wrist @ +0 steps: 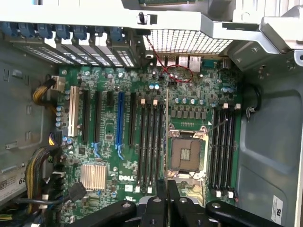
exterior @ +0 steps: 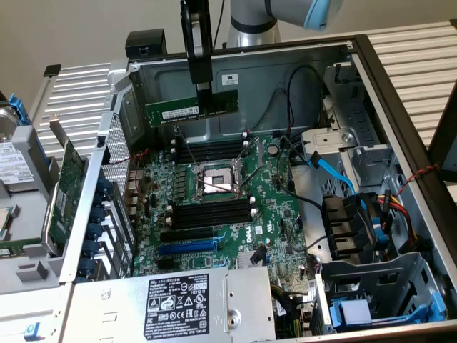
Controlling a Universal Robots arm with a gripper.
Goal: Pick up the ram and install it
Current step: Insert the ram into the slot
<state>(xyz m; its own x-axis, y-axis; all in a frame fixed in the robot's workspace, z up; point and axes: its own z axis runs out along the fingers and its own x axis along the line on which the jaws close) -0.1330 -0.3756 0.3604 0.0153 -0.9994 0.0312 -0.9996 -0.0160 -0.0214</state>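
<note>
One ram point(exterior: 175, 112), one gripper point(exterior: 205, 107). Fingers point(exterior: 205, 91) were clamped on the ram near mid-length. The stick hung level below them, clear of the board point(exterior: 275, 214). Two slot banks, four slots each as counted: one bank point(exterior: 211, 151) lay beneath the fingers, the second bank point(exterior: 211, 213) past the single socket point(exterior: 214, 182). There was open air along the stick's lower edge, with the case wall point(exterior: 285, 78) close behind. The exterior view gave the ram's label face. The wrist view gave both banks flanking the socket point(wrist: 185, 153) beyond the fingertips point(wrist: 161, 196).
</note>
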